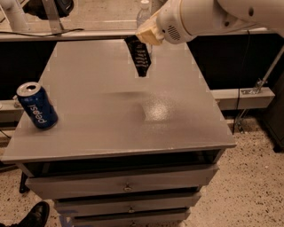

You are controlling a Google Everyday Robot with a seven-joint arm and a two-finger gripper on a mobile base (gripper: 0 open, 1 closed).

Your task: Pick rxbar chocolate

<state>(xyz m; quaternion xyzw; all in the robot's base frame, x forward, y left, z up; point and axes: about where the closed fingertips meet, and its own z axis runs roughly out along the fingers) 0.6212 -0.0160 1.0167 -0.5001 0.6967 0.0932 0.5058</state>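
Note:
The rxbar chocolate (139, 57), a flat dark bar with rows of white lettering, hangs in the air above the far middle of the grey table (111, 119). My gripper (141, 39) is shut on its upper end, and the bar tilts down and to the right below the cream-coloured fingers (146, 34). The white arm reaches in from the upper right. A faint shadow lies on the tabletop below the bar.
A blue Pepsi can (37, 105) stands upright near the table's left edge. A clear water bottle (143, 9) stands on the table near its far edge, partly behind my gripper. Drawers (124, 186) sit below the tabletop. A dark shoe (33, 216) is at the bottom left.

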